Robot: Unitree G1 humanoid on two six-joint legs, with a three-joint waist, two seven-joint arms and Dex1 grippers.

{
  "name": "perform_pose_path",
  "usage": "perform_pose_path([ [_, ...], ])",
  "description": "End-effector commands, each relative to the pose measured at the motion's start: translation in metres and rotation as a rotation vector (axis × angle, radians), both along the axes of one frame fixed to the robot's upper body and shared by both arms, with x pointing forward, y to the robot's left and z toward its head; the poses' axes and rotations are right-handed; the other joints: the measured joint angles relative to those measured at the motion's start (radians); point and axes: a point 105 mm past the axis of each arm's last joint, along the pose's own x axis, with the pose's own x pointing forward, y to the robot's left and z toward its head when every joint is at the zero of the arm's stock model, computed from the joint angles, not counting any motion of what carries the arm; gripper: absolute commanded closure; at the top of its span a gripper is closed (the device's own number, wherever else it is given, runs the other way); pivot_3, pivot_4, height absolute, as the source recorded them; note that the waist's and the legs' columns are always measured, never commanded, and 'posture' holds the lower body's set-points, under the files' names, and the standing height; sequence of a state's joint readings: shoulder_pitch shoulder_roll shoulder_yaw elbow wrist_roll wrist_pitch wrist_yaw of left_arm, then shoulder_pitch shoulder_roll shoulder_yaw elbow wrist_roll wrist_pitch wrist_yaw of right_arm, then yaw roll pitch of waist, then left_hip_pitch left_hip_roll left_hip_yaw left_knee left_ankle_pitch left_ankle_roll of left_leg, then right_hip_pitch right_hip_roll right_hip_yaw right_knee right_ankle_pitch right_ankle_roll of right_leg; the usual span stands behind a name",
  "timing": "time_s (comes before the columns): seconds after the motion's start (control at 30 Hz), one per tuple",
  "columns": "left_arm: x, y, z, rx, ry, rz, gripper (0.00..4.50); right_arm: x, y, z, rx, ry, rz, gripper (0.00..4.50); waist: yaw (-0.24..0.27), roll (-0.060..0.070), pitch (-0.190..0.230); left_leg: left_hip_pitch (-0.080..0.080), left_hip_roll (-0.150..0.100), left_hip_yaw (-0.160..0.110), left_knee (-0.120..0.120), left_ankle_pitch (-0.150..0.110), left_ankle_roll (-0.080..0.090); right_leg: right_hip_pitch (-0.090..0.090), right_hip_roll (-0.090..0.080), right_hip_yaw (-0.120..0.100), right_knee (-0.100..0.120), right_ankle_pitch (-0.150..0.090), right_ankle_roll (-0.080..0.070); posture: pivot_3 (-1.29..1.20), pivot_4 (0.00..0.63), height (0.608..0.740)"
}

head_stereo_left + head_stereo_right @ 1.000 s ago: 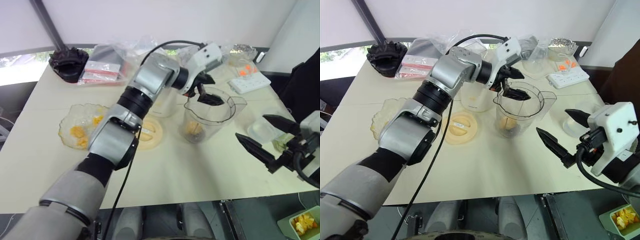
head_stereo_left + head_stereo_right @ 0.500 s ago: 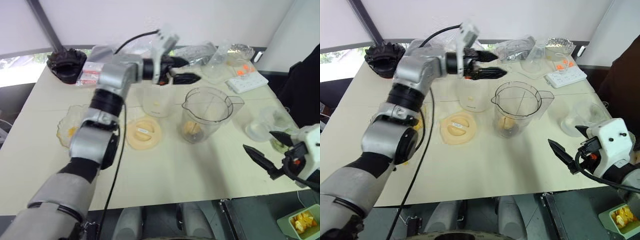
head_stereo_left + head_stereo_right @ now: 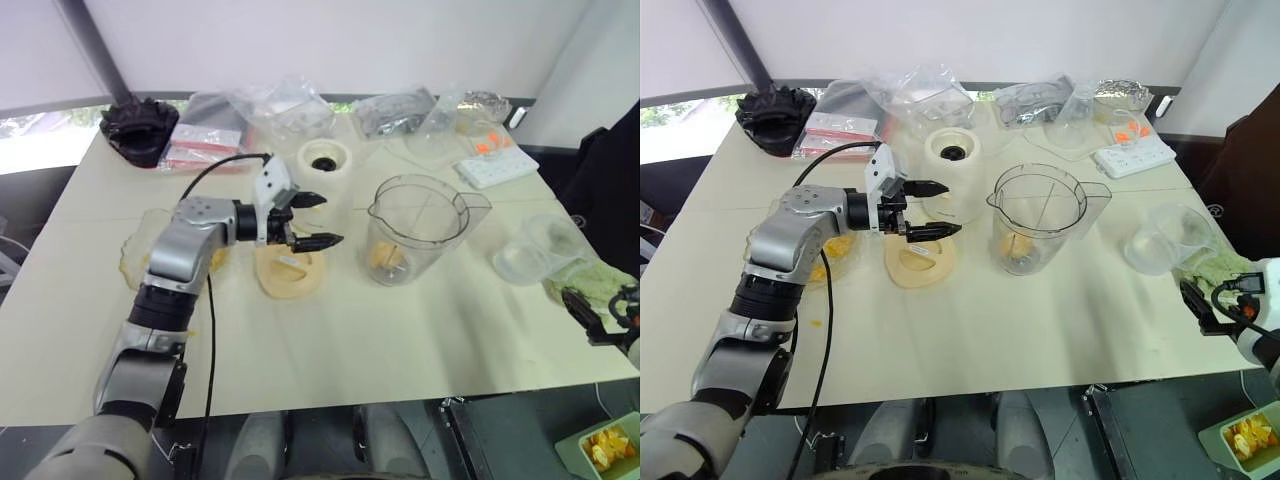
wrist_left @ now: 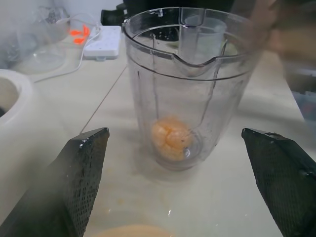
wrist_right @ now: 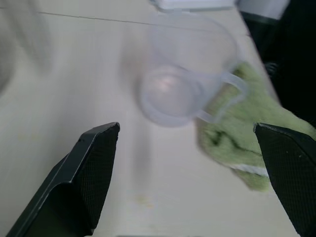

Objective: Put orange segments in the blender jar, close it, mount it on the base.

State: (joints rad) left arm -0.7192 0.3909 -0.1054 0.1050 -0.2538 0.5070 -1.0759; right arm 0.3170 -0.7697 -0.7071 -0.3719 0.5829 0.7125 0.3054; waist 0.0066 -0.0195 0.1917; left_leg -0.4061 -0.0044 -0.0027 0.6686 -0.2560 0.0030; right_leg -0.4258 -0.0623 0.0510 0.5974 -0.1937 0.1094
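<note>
Cream-coloured worktop (image 3: pixel 970 340) carries everything, and nothing on it is assembled yet.

Nearest, at the right edge, the right gripper (image 3: pixel 1196 305) hangs just off the worktop with its jaws spread wide and empty; in its wrist view they frame a small clear beaker (image 3: pixel 1157 240) and a green cloth (image 3: pixel 1220 268) touching it. Neither belongs to the job.

Further in, left of centre, the left gripper (image 3: pixel 922 210) hovers over the flat cream lid (image 3: pixel 920 262), jaws wide apart and holding nothing. To its left a shallow glass dish (image 3: pixel 135 262), partly behind the arm, holds orange segments (image 3: pixel 836 246).

At the middle stands the blender jar (image 3: pixel 1042 220), upright on the worktop, uncovered, with a clump of orange fruit (image 4: pixel 172 139) lying at its bottom by the blade. So loading has begun, but judging by the fruit in the dish it may not be finished.

Beyond the lid, the base (image 3: pixel 952 165) sits on its own with its black coupling bare, just left of the jar and apart from it.

Farthest, plastic bags (image 3: pixel 925 95), a white power strip (image 3: pixel 1138 152) and a black object (image 3: pixel 775 108) line the back edge.

Left to do, as I judge it: any remaining segments go in, the lid goes on the jar, and the jar goes onto the base.
</note>
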Motion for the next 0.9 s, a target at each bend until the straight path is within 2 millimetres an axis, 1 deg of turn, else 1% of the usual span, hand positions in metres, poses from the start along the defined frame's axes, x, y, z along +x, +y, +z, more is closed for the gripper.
perform_pose_path([
  [0.03,-0.007,-0.007,0.004,-0.023,-0.031,-0.028,0.01,0.010,-0.016,0.007,-0.006,-0.047,-0.052,0.00,-0.004,0.002,-0.001,0.000,0.000,0.000,0.000,0.000,0.000,0.000,0.000,0.000,0.001,0.000,0.000,0.00,0.150,0.740],
  [0.2,-0.016,-0.009,-0.001,-0.035,-0.019,-0.045,0.01,0.024,-0.037,-0.007,0.005,-0.043,-0.126,0.00,-0.004,0.002,-0.001,0.000,0.000,-0.002,-0.001,0.000,0.000,-0.001,0.003,0.000,0.001,0.000,0.000,0.00,0.150,0.740],
  [0.4,-0.012,-0.006,-0.003,-0.034,-0.029,0.007,0.01,0.038,-0.055,-0.022,0.003,-0.037,-0.192,0.00,-0.006,0.004,-0.002,0.000,0.000,-0.001,-0.001,0.000,0.000,0.000,0.003,0.000,0.001,0.000,0.000,0.00,0.150,0.740],
  [0.63,-0.014,-0.003,-0.004,-0.026,-0.031,0.020,0.01,0.053,-0.060,-0.020,0.025,-0.084,-0.211,0.00,-0.021,0.004,-0.002,0.000,0.000,-0.001,-0.001,0.000,0.000,0.000,0.003,0.000,0.001,0.001,0.001,0.00,0.150,0.740],
  [0.73,-0.014,-0.002,-0.008,-0.003,-0.033,0.027,0.01,0.059,-0.063,-0.019,0.021,-0.104,-0.230,0.00,-0.024,0.004,-0.002,0.001,0.000,-0.001,-0.001,0.000,0.000,0.000,0.003,0.000,0.002,0.001,0.001,0.00,0.150,0.740],
  [0.9,-0.017,-0.001,-0.010,0.013,-0.037,0.022,0.01,0.067,-0.061,-0.021,0.048,-0.113,-0.225,0.00,-0.024,0.005,-0.002,0.001,0.000,-0.001,-0.001,0.000,0.000,0.000,0.003,0.000,0.002,0.001,0.001,0.00,0.150,0.740],
])
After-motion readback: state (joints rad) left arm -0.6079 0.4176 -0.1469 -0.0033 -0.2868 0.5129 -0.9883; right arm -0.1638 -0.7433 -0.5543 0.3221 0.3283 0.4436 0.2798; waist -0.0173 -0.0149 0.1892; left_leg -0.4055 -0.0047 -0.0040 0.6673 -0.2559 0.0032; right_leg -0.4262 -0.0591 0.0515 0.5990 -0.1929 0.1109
